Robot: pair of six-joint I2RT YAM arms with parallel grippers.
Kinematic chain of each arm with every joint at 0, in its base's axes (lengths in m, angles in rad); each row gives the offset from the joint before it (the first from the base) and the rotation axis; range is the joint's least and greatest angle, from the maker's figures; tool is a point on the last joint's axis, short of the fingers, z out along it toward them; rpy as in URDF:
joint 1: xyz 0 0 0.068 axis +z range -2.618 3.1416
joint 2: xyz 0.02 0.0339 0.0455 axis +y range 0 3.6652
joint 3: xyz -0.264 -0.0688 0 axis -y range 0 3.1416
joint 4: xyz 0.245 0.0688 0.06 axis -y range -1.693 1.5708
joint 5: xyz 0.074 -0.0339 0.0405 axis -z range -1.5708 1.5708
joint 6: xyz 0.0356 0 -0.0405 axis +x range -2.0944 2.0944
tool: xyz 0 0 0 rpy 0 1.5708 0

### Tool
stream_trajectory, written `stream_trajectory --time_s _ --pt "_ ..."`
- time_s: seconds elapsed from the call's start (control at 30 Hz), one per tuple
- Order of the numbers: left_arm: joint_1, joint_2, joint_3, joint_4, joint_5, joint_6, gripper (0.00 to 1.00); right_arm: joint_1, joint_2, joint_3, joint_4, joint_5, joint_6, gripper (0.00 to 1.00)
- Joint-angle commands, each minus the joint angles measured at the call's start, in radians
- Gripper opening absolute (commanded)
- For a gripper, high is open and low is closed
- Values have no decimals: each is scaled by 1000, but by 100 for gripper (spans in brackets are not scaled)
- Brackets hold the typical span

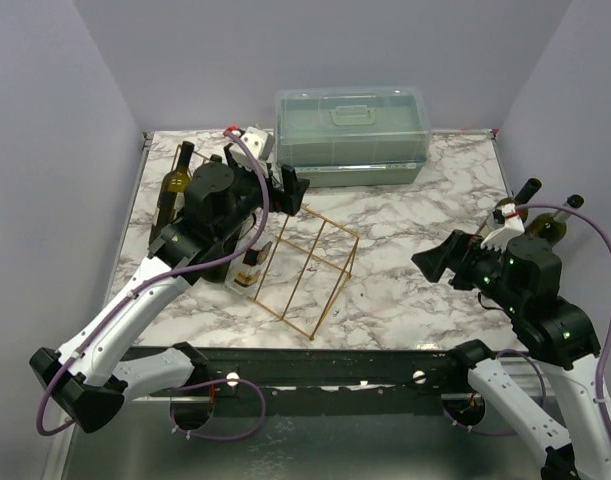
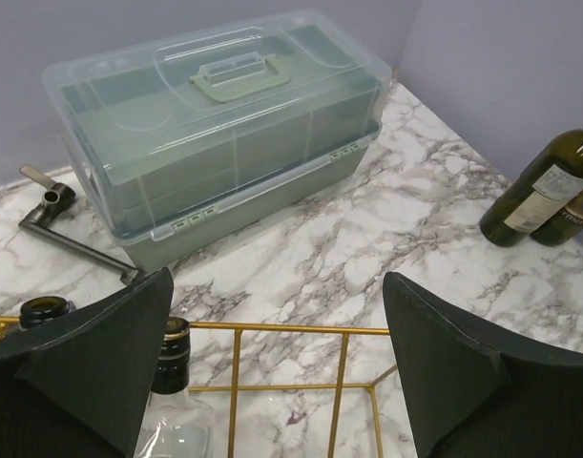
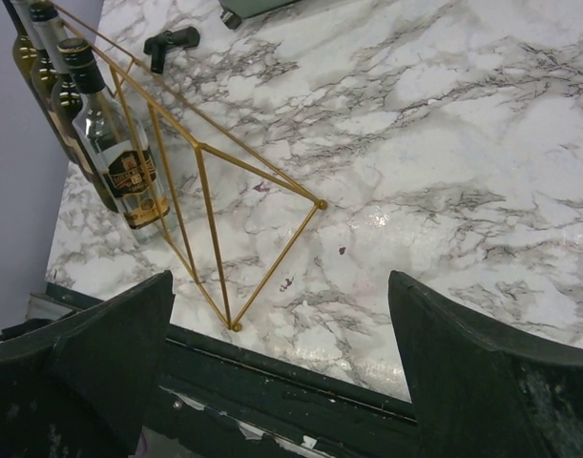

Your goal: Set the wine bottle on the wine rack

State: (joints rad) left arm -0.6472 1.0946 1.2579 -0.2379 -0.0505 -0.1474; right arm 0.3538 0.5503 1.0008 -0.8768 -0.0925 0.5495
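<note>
Two grippers, both wide open, holding nothing. Left gripper (image 2: 277, 320) hangs over the far end of the rack (image 2: 291, 328), fingers above the top of a clear bottle (image 2: 169, 367) standing at the rack; no contact visible in the wrist view. Risk 1: if it dips as it backs off, a finger could hook the neck or a wire. The rack looks light, so it would likely slide or tip and the bottles in it would shift. Risk 2: right gripper (image 3: 280, 305) faces the rack's near end, but its arm sits just beside the loose bottles (image 2: 534, 196) near the right edge of the table (image 1: 425, 290). Those two touch, so one careless swing probably topples both. Risk 3: the box (image 2: 224, 124) sits close behind the rack, leaving the left arm little room to back off. Counts: arms 2, rack 1, box 1, black crank (image 2: 57, 224) 1, bottles 6. That's four at the rack, incl. three dark bottles (image 1: 175, 185), and two not yet racked.
</note>
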Motion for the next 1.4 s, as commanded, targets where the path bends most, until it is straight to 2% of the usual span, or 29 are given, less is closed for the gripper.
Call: stream_trajectory --time_s 0.0,0.3,0.67,0.93,1.0,1.2,1.37 --pt "21 -64 -187 232 37 54 92 5 18 -5 -12 43 -9 96" --pt "24 -67 -242 264 44 19 93 4 150 103 52 287 -17 95" --pt "23 17 -226 270 186 -66 93 5 457 232 142 567 -216 98" --pt "23 33 -221 269 208 -78 93 1 594 268 211 911 -284 100" --pt "23 29 -221 270 209 -78 93 -13 626 304 188 953 -286 100" --pt "23 27 -218 270 216 -86 93 -87 627 342 201 993 -227 100" --pt "23 21 -218 270 220 -86 93 -142 534 285 304 1033 -213 100"
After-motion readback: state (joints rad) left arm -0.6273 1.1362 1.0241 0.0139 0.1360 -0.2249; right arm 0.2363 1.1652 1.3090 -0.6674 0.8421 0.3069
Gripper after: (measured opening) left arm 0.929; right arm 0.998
